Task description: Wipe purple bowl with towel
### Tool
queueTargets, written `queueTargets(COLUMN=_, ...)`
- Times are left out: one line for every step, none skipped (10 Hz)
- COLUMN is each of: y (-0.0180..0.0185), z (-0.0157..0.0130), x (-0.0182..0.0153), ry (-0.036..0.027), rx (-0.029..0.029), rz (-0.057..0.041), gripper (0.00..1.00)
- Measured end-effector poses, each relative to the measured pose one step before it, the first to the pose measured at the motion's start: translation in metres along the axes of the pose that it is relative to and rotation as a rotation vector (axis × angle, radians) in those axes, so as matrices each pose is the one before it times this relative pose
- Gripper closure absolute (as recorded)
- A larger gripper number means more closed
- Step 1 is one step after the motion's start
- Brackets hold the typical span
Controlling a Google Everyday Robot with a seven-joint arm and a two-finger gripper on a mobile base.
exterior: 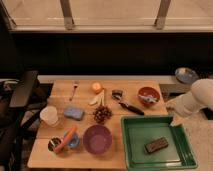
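I count 1 purple bowl (pixel 97 138), 1 red-brown bowl (pixel 156 92), 1 blue dish (pixel 186 75) upper rt. Also 1 ea.: towel (pixel 147 99), green tray (pixel 142 131), sponge (pixel 74 112), white cup (pixel 49 115), fork (pixel 75 89), orange (pixel 96 87), carrot (pixel 66 138), grape bunch (pixel 102 113). 1 gripper (pixel 176 120), rt edge.

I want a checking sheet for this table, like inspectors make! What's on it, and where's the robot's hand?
Surface: wooden table, crowded.
Job's things: purple bowl upright near the front edge, nothing seen in it; towel not surely seen, maybe the pale scrap in the red-brown bowl.
Clutter: blue sponge, carrot, orange, fork, white cup, green tray holding a dark block.
Grippers: gripper open, holding nothing, over the tray's back right corner, well away from the purple bowl.
Cables: nothing seen.
Surroundings: black chair left, window behind, grey plate right.
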Motion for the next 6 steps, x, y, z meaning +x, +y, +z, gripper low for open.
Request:
queueTargets(y=-0.02224, z=-0.00158, x=0.00346, ry=0.00715, rx=0.00894, rz=-0.00898, gripper=0.36)
queueTargets(y=-0.02695, z=0.00212, x=0.00205, ry=0.00949, rx=0.01211, rz=-0.00989, gripper=0.36)
queueTargets(y=-0.02751, z=0.00358, x=-0.00059, ry=0.01004, rx=0.01572, rz=-0.00978, gripper=0.36)
queueTargets(y=-0.02231, z=0.00505, x=-0.00011, ry=0.00319, rx=0.01294, rz=-0.00064, gripper=0.36)
queueTargets(y=-0.01447, z=0.00340, x=-0.00117, ry=-0.00001, rx=0.00839, rz=0.00042, gripper=0.36)
queueTargets(y=-0.00596, z=0.00146, x=-0.00012, ry=0.00067, rx=0.00150, rz=0.00117, gripper=0.36)
